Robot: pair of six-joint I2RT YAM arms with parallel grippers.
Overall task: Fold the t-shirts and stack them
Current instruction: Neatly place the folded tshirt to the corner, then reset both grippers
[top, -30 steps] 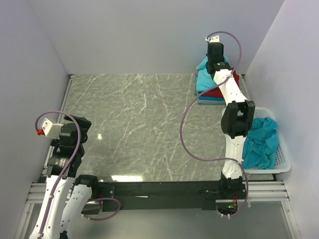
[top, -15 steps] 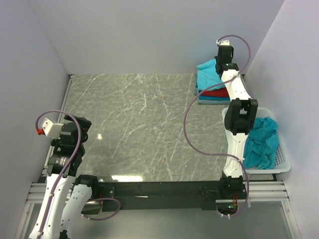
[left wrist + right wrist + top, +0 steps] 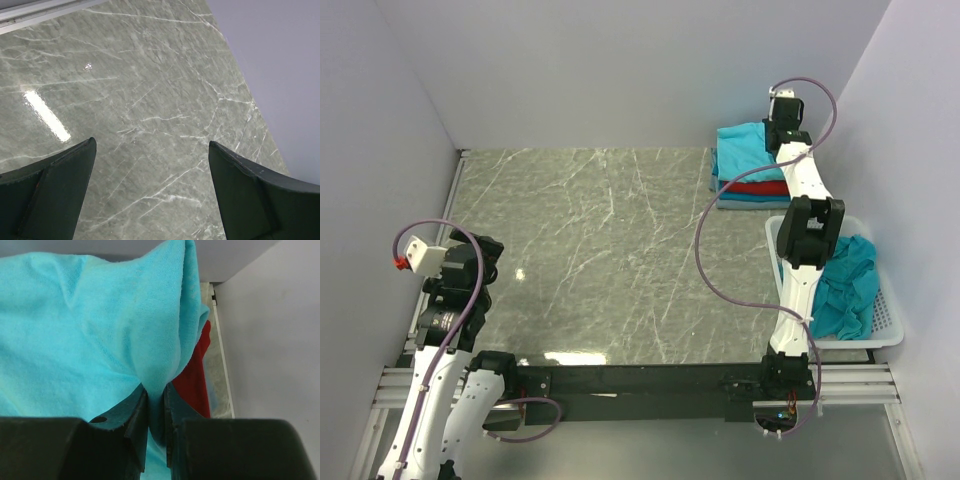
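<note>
**Pinching a teal fold at the far right corner**

Clamped between the nearly closed right jaws: a raised ridge of the top teal shirt (image 3: 100, 330), cloth filling the narrow gap. Just beneath it, a red shirt (image 3: 196, 382), both in a folded stack at the far right of the tabletop (image 3: 610, 250). Nearer, a white basket (image 3: 885, 335) holding a crumpled teal shirt (image 3: 845, 285). At near left, left jaws spread wide over the tabletop, gripping nothing.

Robot test cell in a lab

Plain pale partition walls (image 3: 620, 70) box in a grey marble-patterned surface (image 3: 610, 250). A left arm (image 3: 435, 390) and a right arm (image 3: 798, 300), white and black, are bolted to an aluminium rail (image 3: 855, 378) at its near edge, with purple cables (image 3: 704, 262) looping loose along them.
</note>
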